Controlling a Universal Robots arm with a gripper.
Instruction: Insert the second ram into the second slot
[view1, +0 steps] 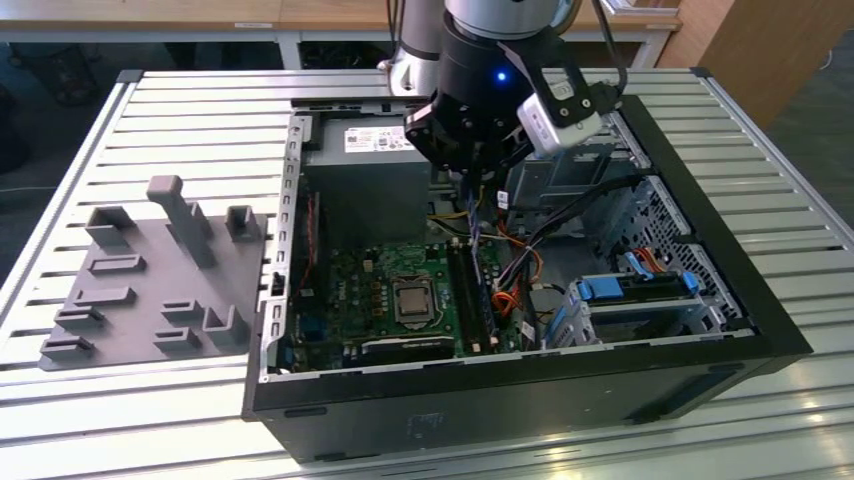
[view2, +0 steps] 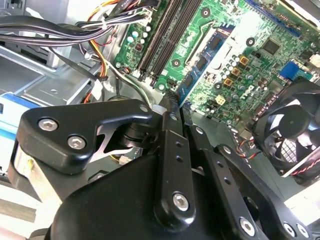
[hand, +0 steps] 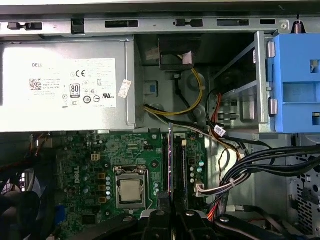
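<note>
Overhead, the dark jointed robot arm (view1: 467, 50) is held nearly upright above the open black sheet-metal computer case (view1: 701, 260), with the wrist pointed straight down into the cavity. The black, bolted, angular metal gripper (view1: 474, 185) is closed on the second ram (view1: 475, 215), a thin, flat blue circuit-board stick that is clamped by one end and hangs lengthwise below the fingertips. In the first wrist view the stick (hand: 170, 160) is seen edge-on as a narrow blue line, with the gripper (hand: 173, 207) pinched on either face, and it is poised over the long black plastic memory slots (hand: 183, 162); whether it touches them cannot be told. As the exterior view shows it, these slots (view1: 467, 290) lie at three o'clock of the square silver processor socket (view1: 411, 300) on the green, densely studded motherboard (view1: 354, 285). A smooth grey boxy power supply (hand: 65, 85) and a glossy blue plastic drive-bay clip (hand: 295, 85) are mounted along the case wall. A matt grey moulded fixture plate (view1: 147, 290) is laid on the ribbed metal table (view1: 200, 110) at nine o'clock of the case.
</note>
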